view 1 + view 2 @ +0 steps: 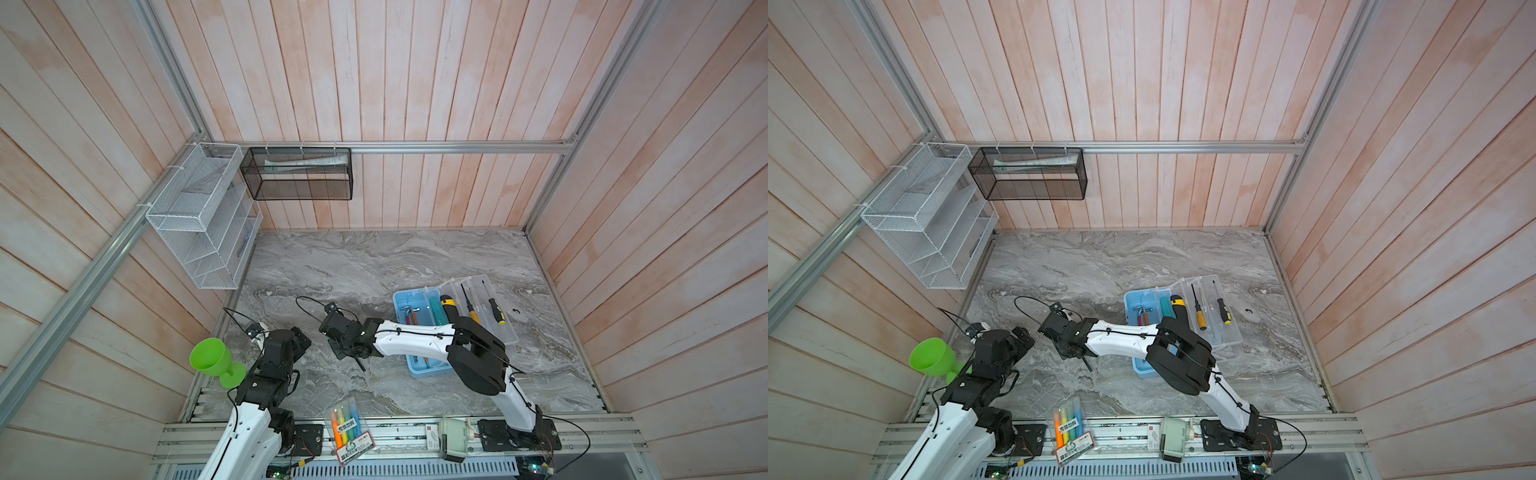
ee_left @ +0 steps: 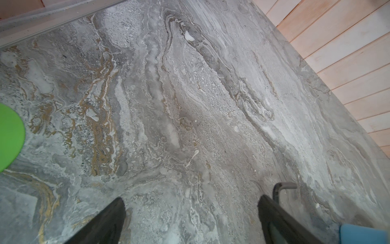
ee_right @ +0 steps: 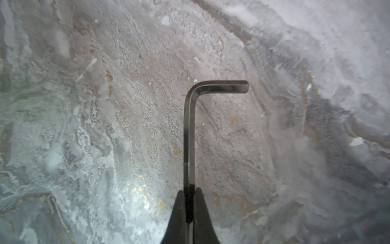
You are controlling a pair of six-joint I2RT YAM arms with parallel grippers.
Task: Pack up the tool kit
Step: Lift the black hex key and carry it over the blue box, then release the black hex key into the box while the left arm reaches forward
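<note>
While the left pincer (image 2: 192, 199) gapes wide, right pincer (image 3: 189, 190) pinching a hex key (image 3: 187, 131).

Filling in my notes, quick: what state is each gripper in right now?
Left gripper: open, holding nothing.
Right gripper: closed on a hex key.

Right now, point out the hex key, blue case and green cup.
hex key (image 3: 188, 137), right wrist view, on its long shaft.
blue case (image 1: 432, 372), in a top view, on its near wall.
green cup (image 1: 210, 353), in a top view, on its bowl.
</note>
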